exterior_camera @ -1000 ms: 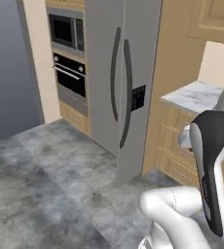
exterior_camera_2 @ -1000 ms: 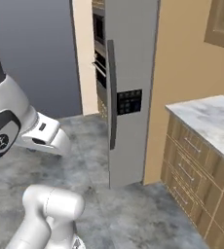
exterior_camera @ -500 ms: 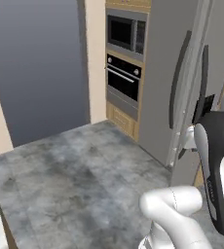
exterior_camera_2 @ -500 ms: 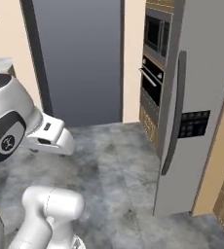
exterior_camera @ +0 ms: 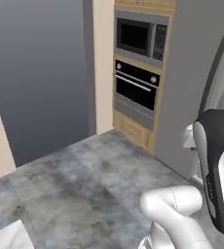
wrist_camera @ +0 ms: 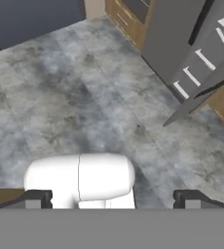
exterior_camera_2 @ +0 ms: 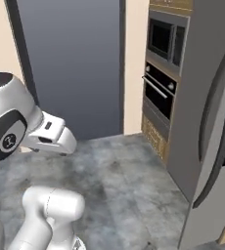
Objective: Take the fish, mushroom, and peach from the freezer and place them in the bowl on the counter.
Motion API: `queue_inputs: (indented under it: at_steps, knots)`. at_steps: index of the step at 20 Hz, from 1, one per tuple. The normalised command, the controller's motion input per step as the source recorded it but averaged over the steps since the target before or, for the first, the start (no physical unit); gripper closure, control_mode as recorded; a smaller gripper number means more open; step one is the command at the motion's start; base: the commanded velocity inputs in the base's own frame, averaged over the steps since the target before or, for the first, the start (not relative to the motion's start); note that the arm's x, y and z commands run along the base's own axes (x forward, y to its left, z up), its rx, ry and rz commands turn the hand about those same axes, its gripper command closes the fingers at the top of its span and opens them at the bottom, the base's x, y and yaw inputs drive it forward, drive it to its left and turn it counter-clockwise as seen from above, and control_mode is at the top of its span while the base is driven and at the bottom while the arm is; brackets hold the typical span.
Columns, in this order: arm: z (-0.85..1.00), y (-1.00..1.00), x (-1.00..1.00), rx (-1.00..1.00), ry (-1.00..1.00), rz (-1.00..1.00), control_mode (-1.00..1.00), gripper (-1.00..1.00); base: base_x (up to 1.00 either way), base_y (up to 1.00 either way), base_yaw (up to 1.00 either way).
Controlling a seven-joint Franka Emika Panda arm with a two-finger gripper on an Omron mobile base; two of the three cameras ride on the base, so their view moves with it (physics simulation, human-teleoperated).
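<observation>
Grey freezer (exterior_camera_2: 210, 97) beside microwave (exterior_camera: 142, 38), no legible writing

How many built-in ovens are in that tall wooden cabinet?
2: the microwave on top, the oven directly below it, both left of the grey freezer. None look hidden.

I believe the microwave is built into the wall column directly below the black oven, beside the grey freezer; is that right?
Not quite: the microwave sits directly above the black oven, not below it, as the left base view shows. It is still in the wall column beside the grey freezer.
</observation>
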Motion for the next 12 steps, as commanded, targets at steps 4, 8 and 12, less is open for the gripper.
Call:
queue_inputs:
  at_steps: [4,8,12]
  knots:
    - [0.00,0.00,0.00,0.00,0.00,0.00,1.00,-1.00,0.93,0.25,-0.54]
    - [0.00,0.00,0.00,0.00,0.00,0.00,1.00,-1.00,0.78,0.26,-0.61]
    - [0.00,0.00,0.00,0.00,0.00,0.00,1.00,-1.00,0.62,0.29,-0.69]
